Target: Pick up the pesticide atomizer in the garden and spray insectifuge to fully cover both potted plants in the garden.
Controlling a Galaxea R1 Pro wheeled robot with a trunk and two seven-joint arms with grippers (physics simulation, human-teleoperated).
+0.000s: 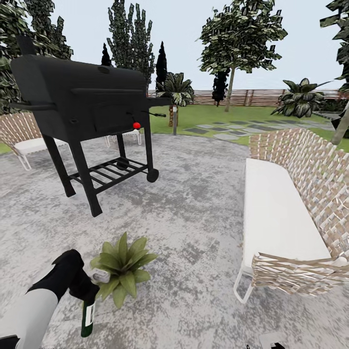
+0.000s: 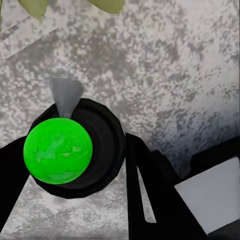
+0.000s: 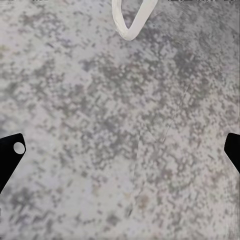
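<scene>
Left gripper (image 1: 89, 291) pinching the spray bottle (image 1: 87, 317) near its top, low at the left of the head view

Bottle hanging straight up and down, dark green body below the gripper, long side pointing at the ground

Whitish head of the bottle poking out toward the potted plant (image 1: 123, 266), with a clear gap to the leaves on the near side

From the left wrist camera, looking down on the bottle: a round black body with a bright green top (image 2: 58, 150), black fingers (image 2: 150, 195) on both sides, and a small grey cone (image 2: 66, 97) pointing toward two leaf tips (image 2: 107, 5) at the edge

So plant right in front of the spray end, just beside the left gripper; probably only a small turn or push needed to wet all the leaves

Just this one small plant to be seen on the paving

Right gripper (image 3: 120, 150) spread wide over bare grey paving (image 3: 120, 100), holding nothing, two black tips far apart, with a white chair leg (image 3: 131, 22) near it

Farther out on the paving: a black grill (image 1: 85, 111) behind the plant and a white woven bench (image 1: 286, 218) to the right

Beyond that, green lawn (image 1: 203, 116), stepping stones (image 1: 232, 128), trees and a wooden fence (image 1: 252, 97)
</scene>
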